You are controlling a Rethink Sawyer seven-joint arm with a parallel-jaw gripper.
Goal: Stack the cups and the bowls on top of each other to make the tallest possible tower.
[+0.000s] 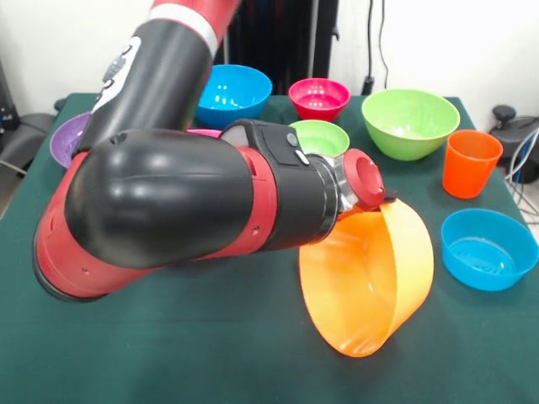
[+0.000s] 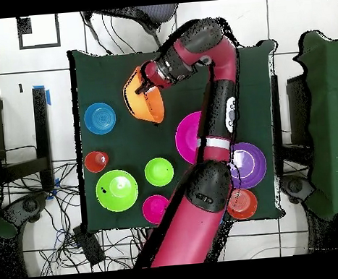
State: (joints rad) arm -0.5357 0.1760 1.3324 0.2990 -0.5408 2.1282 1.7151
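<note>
Fingers: gripper [image 1: 389, 199] clamped on the rim of the large orange bowl [image 1: 370, 282]; only the tip at the rim shows, rest hidden by the wrist.
Held thing: large orange bowl tipped on edge, mouth sideways, lifted off the worktop [image 1: 210, 353] or barely grazing it, cannot tell which; nothing inside.
Key relation: bowl hangs below and just past the fingers; mouth must turn up or down before setting on anything. In the overhead view, large pink bowl [image 2: 190, 138] lies near, toward the robot base, half hidden under the arm.
Likely base: large pink bowl, as a guess, widest of the rest.
Orange cup [image 1: 470, 163]: upright, empty, well apart from the held bowl, beside the big green bowl [image 1: 410, 122].
Other bowls: blue bowl [image 1: 488, 249] just beside the held bowl, empty; small green bowl [image 1: 318, 136], red-pink bowl [image 1: 319, 98], far blue bowl [image 1: 232, 93], purple bowl [image 1: 67, 139] all separate, upright, empty.
Also in overhead: small orange-red bowl [image 2: 241, 203] next to the purple one.
Progress: no stack yet, everything single.
Risk: rim-only hold, bowl may swing or slip when rotated.
</note>
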